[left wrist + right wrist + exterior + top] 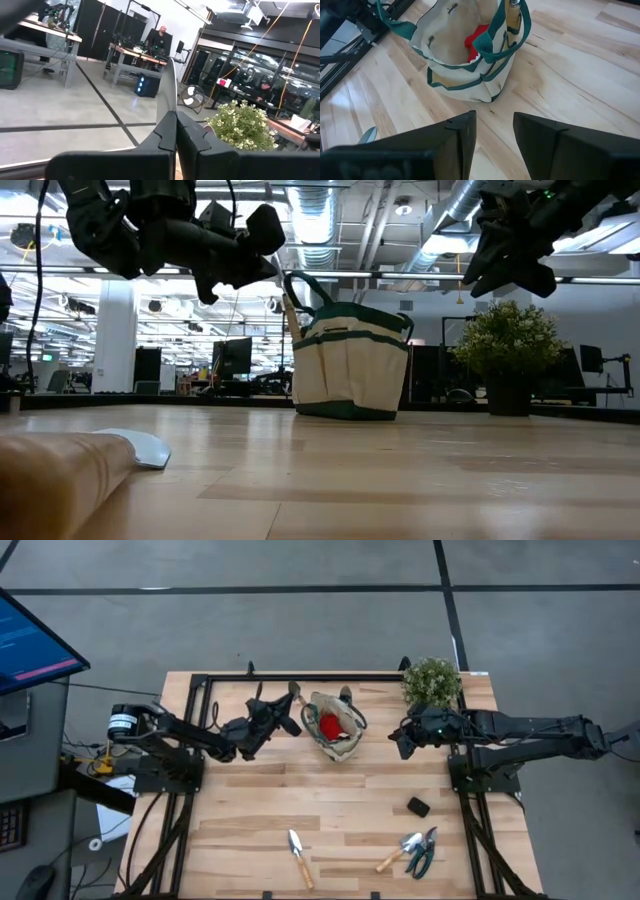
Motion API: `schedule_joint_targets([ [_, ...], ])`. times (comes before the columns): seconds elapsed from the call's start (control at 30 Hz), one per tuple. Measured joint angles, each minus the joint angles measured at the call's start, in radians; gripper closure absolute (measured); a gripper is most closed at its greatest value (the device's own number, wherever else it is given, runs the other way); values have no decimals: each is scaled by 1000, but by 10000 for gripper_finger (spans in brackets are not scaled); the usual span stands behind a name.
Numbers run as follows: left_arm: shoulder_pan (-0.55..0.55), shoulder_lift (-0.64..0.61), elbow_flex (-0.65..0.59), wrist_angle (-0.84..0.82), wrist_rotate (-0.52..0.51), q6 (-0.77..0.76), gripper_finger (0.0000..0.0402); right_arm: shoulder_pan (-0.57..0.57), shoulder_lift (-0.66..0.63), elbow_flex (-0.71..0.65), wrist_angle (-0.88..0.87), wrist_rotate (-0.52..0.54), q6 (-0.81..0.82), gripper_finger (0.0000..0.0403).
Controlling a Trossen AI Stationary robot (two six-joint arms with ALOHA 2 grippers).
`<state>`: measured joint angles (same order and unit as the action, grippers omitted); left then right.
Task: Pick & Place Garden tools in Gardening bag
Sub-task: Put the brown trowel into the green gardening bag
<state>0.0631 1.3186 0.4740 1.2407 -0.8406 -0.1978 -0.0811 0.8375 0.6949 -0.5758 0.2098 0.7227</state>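
Clamped in left end effector point(176, 119) near bag point(346, 746): thin trowel point(167, 85). Right end effector point(494, 127) apart. Might slip out, miss bag if tilted.

My high camera looks straight down on the whole table point(340, 800). My low one sits at tabletop level, looking across into the room. The left wrist camera faces outward over the floor; the right wrist camera tilts down, close above the gardening bag point(465, 55) (also seen from overhead and low).
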Motion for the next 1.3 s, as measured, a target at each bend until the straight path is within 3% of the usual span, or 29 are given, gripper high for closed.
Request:
schedule_joint_targets([
  [0.47, 5, 64, 2, 4, -5, -50, 401, 0, 0, 0, 0, 0, 0, 281],
  [0.8, -10, 73, 34, -35, 1, 32, 401, 0, 0, 0, 1, 0, 0, 281],
  [1.3, -32, 213, 34, -34, -27, -27, 401, -1, 0, 0, 2, 6, -26, 281],
])
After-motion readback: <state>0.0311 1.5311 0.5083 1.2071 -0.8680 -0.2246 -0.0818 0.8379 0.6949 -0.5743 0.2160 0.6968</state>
